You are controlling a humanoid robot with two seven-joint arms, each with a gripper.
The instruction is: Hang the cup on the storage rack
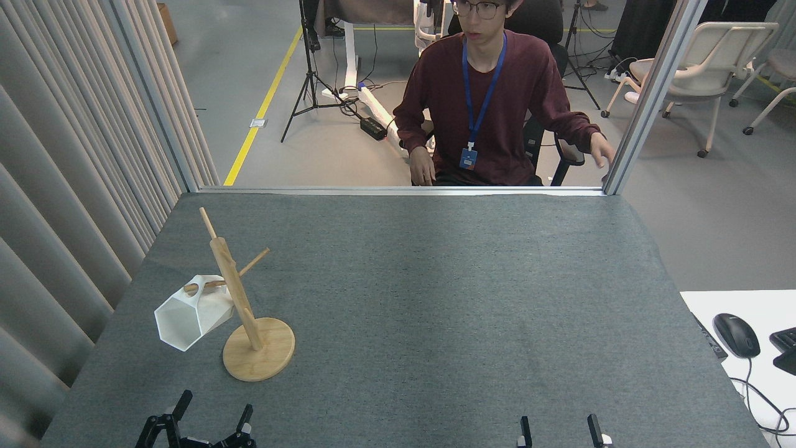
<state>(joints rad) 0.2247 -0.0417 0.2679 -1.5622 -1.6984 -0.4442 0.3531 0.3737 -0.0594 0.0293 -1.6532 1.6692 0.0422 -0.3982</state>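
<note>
The white faceted cup (189,316) hangs by its small handle loop on a left-pointing peg of the wooden storage rack (239,302), its hexagonal rim tilted toward me and the left. The rack stands on its round base on the left part of the grey table (435,298). My left gripper (211,422) sits low at the bottom edge, below the rack and apart from the cup, its fingers spread with nothing between them. My right gripper (558,430) shows only two fingertips at the bottom right, spread apart and empty.
A person (491,106) sits behind the far table edge, one hand out toward the metal post (647,99). A curtain (74,186) runs along the left side. A white desk with a black mouse (736,334) stands at the right.
</note>
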